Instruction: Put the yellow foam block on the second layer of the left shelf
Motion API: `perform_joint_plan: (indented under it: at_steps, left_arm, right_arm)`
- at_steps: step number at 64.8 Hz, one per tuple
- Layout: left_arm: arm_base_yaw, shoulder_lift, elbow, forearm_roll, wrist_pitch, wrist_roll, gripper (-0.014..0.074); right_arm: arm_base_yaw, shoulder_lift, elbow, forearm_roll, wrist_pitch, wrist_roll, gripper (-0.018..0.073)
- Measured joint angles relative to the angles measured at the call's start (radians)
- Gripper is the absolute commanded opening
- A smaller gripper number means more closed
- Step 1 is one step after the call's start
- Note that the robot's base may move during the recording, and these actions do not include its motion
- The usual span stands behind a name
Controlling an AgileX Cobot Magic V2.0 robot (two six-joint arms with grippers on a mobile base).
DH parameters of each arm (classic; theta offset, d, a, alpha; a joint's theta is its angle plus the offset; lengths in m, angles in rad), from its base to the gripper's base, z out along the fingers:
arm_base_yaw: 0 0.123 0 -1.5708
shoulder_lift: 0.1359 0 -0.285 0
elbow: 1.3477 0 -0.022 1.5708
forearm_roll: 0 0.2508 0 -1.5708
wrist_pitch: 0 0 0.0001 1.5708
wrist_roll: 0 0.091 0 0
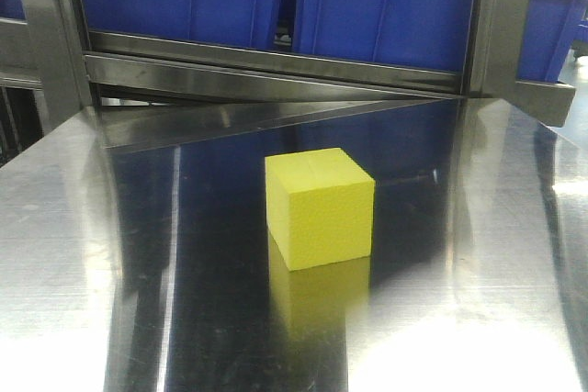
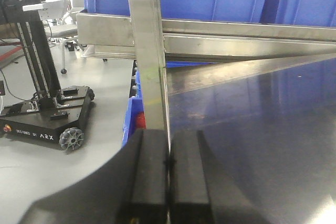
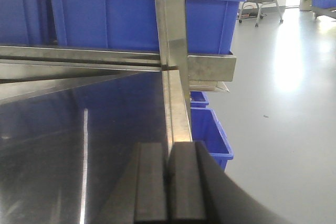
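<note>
Yellow foam block (image 1: 320, 208) sits upright, near the middle of a polished steel shelf layer (image 1: 138, 254), with nothing touching it. A row of blue bins (image 1: 386, 6) stands on a rack behind, and another blue bin (image 3: 210, 135) shows below, so this looks like a raised level. Neither wrist view shows the block. The left gripper (image 2: 169, 182) has its pads pressed together on nothing, near the left upright post (image 2: 148, 51). The right gripper (image 3: 169, 187) is likewise clenched and empty by the right post (image 3: 173, 35). Judging from this, the placing appears done. Whether this is the named left shelf cannot be confirmed.
</note>
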State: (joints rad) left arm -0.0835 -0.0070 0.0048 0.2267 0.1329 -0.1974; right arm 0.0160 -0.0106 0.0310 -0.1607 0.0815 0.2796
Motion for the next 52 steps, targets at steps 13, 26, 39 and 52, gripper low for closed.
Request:
perform_joint_plan:
  at_steps: [13,26,39,52]
  left_arm:
    - [0.000,0.000,0.000,0.000,0.000,0.000,0.0136]
    - [0.000,0.000,0.000,0.000,0.000,0.000,0.0136]
    - [0.000,0.000,0.000,0.000,0.000,0.000,0.0136]
    - [0.000,0.000,0.000,0.000,0.000,0.000,0.0136]
  right_arm:
    - [0.000,0.000,0.000,0.000,0.000,0.000,0.0055]
    - [0.000,0.000,0.000,0.000,0.000,0.000,0.0055]
    - [0.000,0.000,0.000,0.000,0.000,0.000,0.0055]
    - [0.000,0.000,0.000,0.000,0.000,0.000,0.0055]
